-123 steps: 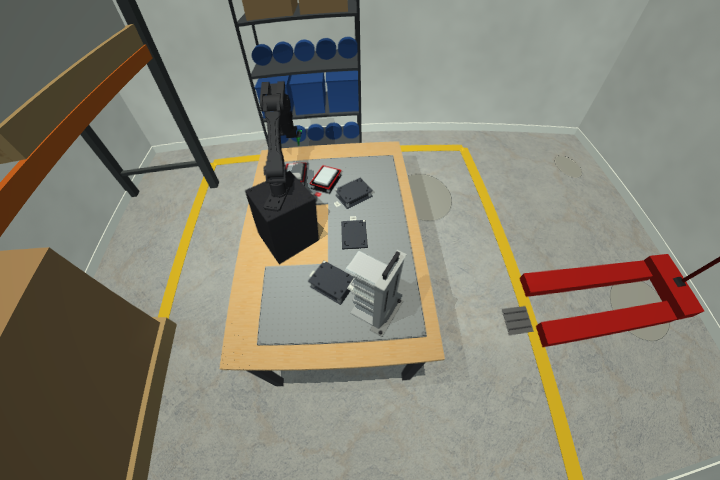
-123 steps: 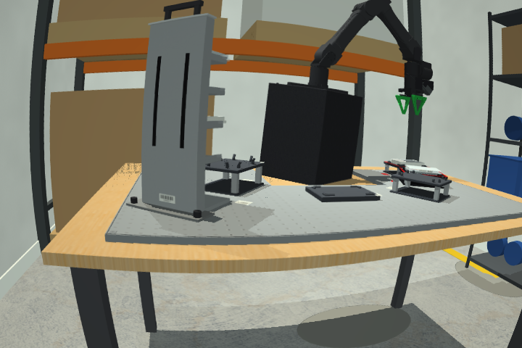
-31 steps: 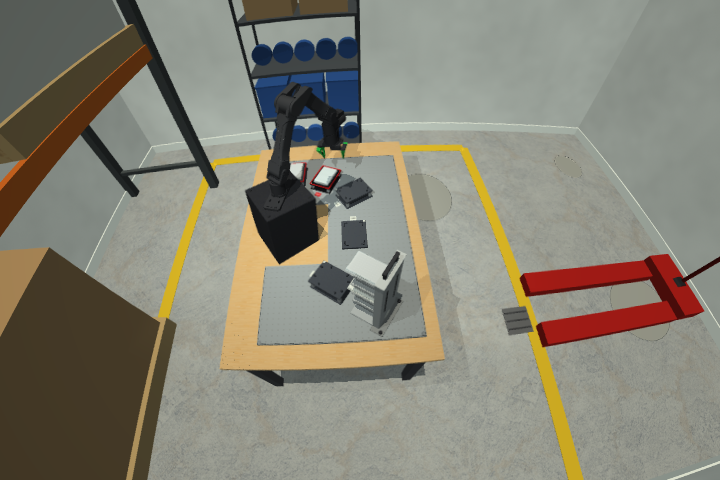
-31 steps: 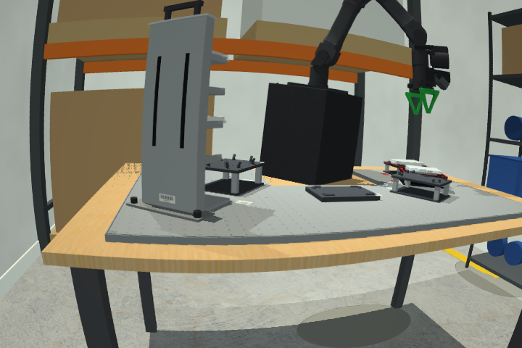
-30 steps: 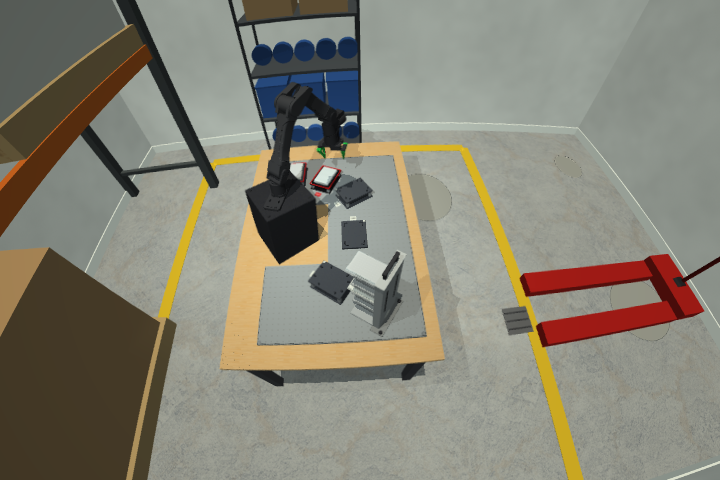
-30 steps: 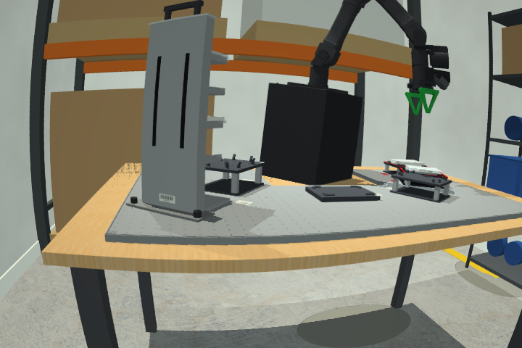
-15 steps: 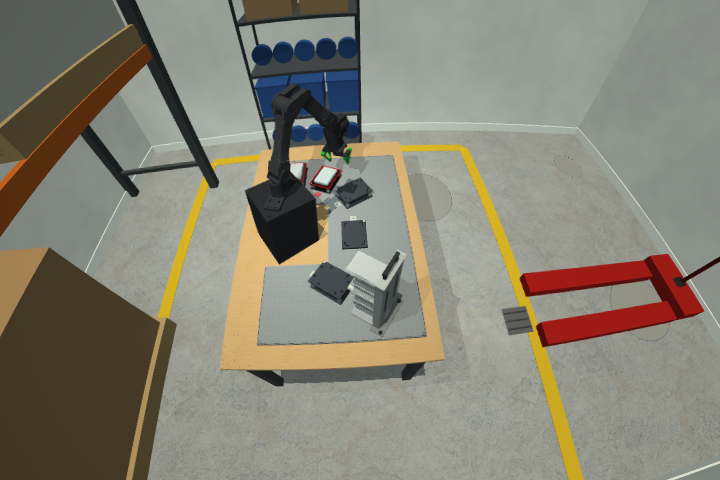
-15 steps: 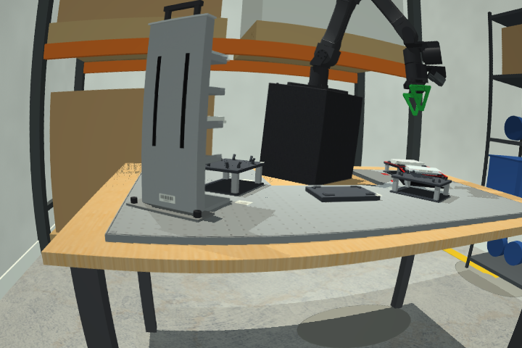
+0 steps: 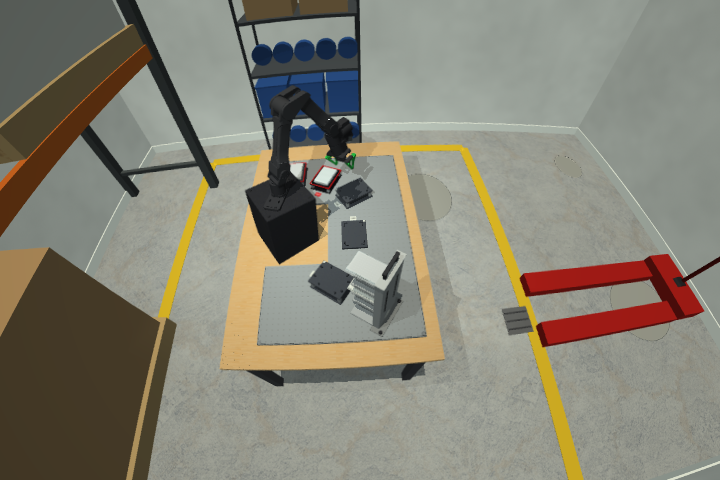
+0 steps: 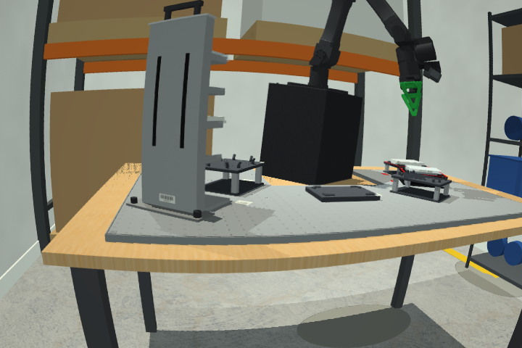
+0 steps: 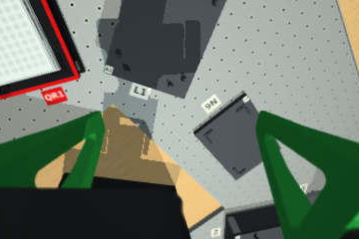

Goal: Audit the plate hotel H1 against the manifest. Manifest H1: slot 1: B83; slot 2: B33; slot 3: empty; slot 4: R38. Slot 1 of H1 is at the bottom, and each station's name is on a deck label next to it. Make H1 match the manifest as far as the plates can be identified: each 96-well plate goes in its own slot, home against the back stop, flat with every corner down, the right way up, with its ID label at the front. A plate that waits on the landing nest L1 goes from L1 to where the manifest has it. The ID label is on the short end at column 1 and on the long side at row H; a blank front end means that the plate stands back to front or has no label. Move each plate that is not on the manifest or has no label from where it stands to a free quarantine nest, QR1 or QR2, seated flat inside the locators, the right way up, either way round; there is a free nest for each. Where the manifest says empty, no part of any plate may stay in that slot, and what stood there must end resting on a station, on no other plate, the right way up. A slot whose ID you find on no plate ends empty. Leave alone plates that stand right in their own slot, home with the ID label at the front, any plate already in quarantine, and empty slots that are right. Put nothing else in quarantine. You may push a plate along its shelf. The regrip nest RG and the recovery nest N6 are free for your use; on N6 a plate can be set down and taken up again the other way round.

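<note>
My gripper (image 9: 340, 160) with green fingers is open and empty, high above the far end of the deck; it also shows in the side view (image 10: 411, 100) and the wrist view (image 11: 179, 149). A white 96-well plate (image 9: 325, 177) (image 11: 18, 45) sits in the red-framed quarantine nest QR1. A second white plate (image 9: 297, 170) sits in QR2, partly hidden by the arm. The landing nest L1 (image 11: 155, 42) is dark and holds no plate. The grey plate hotel H1 (image 9: 376, 289) stands at the near right; I cannot tell what its slots hold.
The flat recovery nest N6 (image 11: 232, 134) lies mid-deck (image 9: 354, 233). The raised regrip nest RG (image 9: 331, 281) stands beside the hotel. The arm's black pedestal (image 9: 284, 217) stands on the left of the table. A shelf rack with blue bins stands behind the table.
</note>
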`<state>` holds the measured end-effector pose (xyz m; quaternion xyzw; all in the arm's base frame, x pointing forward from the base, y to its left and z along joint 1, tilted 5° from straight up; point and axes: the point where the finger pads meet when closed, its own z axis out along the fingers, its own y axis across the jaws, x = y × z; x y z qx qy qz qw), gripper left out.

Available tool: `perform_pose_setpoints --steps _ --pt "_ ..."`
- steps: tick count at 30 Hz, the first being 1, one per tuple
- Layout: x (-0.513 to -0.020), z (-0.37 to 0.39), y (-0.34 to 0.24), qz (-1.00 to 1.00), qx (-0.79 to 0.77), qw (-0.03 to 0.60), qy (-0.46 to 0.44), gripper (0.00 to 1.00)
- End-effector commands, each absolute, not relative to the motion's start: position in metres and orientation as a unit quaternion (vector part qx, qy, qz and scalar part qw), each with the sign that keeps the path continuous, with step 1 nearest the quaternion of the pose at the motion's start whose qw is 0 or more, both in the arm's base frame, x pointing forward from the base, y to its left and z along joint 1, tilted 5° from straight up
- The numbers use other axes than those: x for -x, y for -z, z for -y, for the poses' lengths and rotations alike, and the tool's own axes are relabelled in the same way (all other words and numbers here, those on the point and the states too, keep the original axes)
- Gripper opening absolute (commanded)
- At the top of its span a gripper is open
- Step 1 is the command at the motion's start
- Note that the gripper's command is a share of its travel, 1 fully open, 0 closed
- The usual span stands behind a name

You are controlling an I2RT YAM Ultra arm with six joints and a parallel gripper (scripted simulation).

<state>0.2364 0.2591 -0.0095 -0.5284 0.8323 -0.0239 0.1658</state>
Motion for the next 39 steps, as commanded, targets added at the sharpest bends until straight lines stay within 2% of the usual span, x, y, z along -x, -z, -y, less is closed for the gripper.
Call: perform_pose_setpoints --steps 1,21,22,38,39 --pt "-0.252 -0.257 -0.002 -0.846 0.491 0.204 0.018 1.00" --pt "-0.291 -0.221 -0.003 -0.891 0.375 0.254 0.023 1.00" --pt "-0.302 -0.226 -0.012 -0.891 0.365 0.270 0.018 1.00" --pt "-0.325 -0.184 0.005 -0.921 0.263 0.284 0.031 1.00" --pt "-0.339 -0.190 -0.011 -0.917 0.250 0.309 0.024 1.00"
